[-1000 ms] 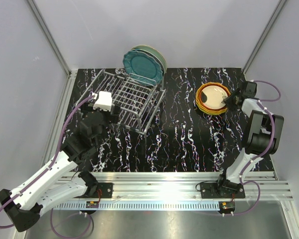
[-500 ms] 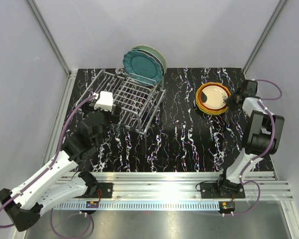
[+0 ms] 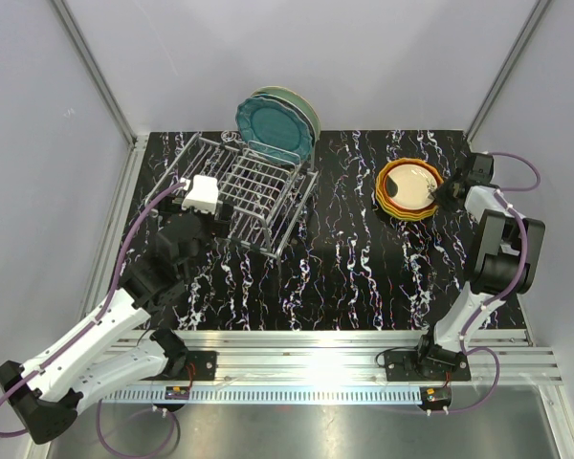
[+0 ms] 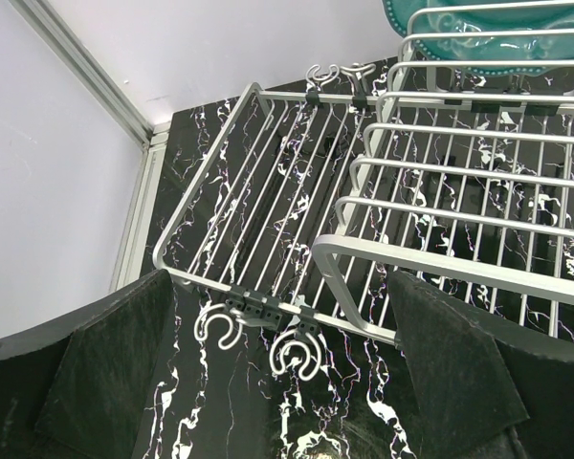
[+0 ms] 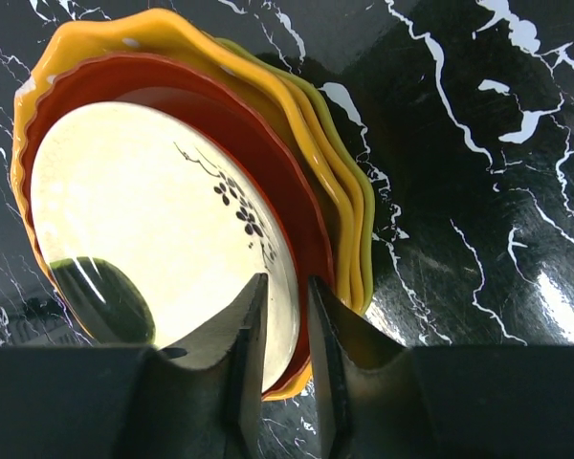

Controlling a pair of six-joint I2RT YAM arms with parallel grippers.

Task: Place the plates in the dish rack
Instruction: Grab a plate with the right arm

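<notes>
the task is partly done. two plates stand upright in the taller raised frame at the far end of the dish rack (image 3: 253, 196): the dark teal plate (image 3: 273, 129) in front and the mint green plate (image 3: 304, 99) just behind it, close together. the lower slot bars of the rack hold no plate.

five plates are left, i think. they lie flat in one stack on the black marbled table (image 3: 364, 277), well apart from the rack, on its right side. the cream-centred plate (image 5: 143, 220) is on top, under it comes the red-orange plate (image 5: 172, 76), then the dotted orange-yellow plate (image 5: 172, 27), another yellow plate, and the lime green plate (image 5: 366, 229) at the bottom, of which only the rim shows.

the right gripper (image 5: 287, 287) is at the right edge of this stack. its fingers are narrow and the rim of the top plate sits between them, one finger on the cream face and one outside, so it seems to pinch this plate. the plate is not lifted yet; it lies on the stack.

the left gripper (image 4: 282, 325) hovers at the near left corner of the rack with fingers spread wide and nothing between them.

so by my judgement the third plate is now being taken, and four more follow after it.
</notes>
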